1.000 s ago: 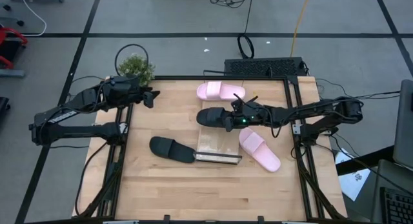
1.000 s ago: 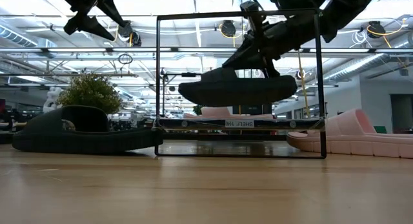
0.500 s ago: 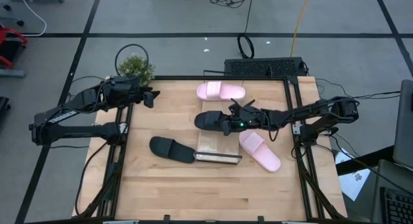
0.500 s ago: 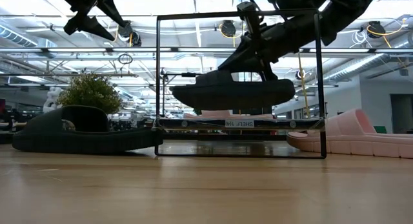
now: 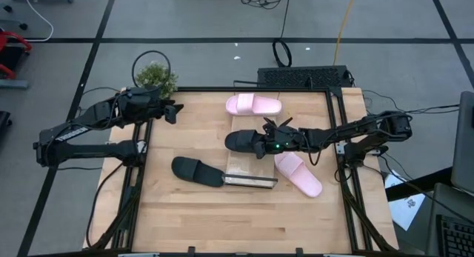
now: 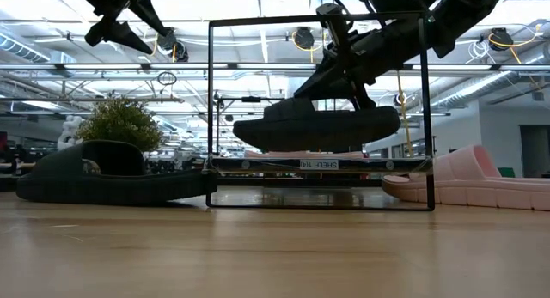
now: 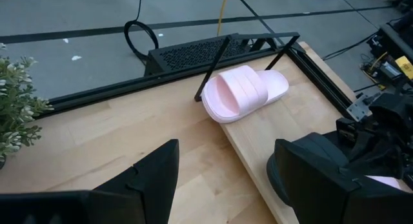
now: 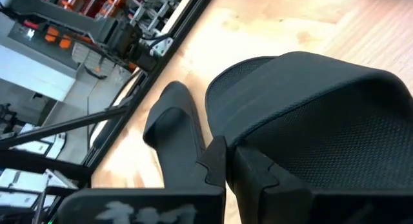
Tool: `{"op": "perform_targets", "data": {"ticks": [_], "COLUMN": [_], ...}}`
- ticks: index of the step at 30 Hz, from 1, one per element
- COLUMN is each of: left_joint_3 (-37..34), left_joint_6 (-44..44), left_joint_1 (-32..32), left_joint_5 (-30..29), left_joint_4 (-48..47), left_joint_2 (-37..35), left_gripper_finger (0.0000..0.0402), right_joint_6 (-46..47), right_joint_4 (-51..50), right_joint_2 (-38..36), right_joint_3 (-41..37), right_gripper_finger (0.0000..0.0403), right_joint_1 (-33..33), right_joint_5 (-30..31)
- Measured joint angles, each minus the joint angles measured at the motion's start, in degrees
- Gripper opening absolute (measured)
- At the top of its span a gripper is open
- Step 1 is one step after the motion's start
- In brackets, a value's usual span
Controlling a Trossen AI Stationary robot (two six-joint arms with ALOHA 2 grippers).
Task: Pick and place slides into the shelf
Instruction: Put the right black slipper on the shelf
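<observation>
Progress is early: right gripper (image 5: 265, 141), clamped on one black slide (image 5: 244, 141), hovers over the shelf (image 5: 249, 172), one pink slide already shelved, while left gripper (image 5: 172, 110) waits with fingers spread, empty.

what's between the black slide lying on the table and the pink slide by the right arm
In the high view, the shelf sits between the black slide on the table and the pink slide; the first slide's end touches it.

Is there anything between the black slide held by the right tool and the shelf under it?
Nothing visible. The right tool holds the black slide just above the shelf, and the low view shows only a thin free gap between them.
</observation>
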Motion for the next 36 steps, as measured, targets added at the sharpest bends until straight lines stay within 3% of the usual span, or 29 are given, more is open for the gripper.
{"op": "perform_targets", "data": {"ticks": [12,36], "left_joint_3": [-0.02,-0.04], "left_joint_6": [0.04,0.0], "left_joint_1": [0.0,-0.02], "left_joint_5": [0.02,0.01], "left_joint_4": [-0.01,0.05], "left_joint_2": [0.02,0.02], "left_gripper_finger": [0.0248,0.0248], "right_joint_6": [-0.31,-1.28], "right_joint_4": [0.86,9.9], "right_joint_2": [0.06,7.66], "right_joint_3": [0.0,0.0], "right_gripper_finger": [0.0,0.0], "right_joint_1": [0.44,1.15], "right_joint_5": [2.0,-0.02]}}
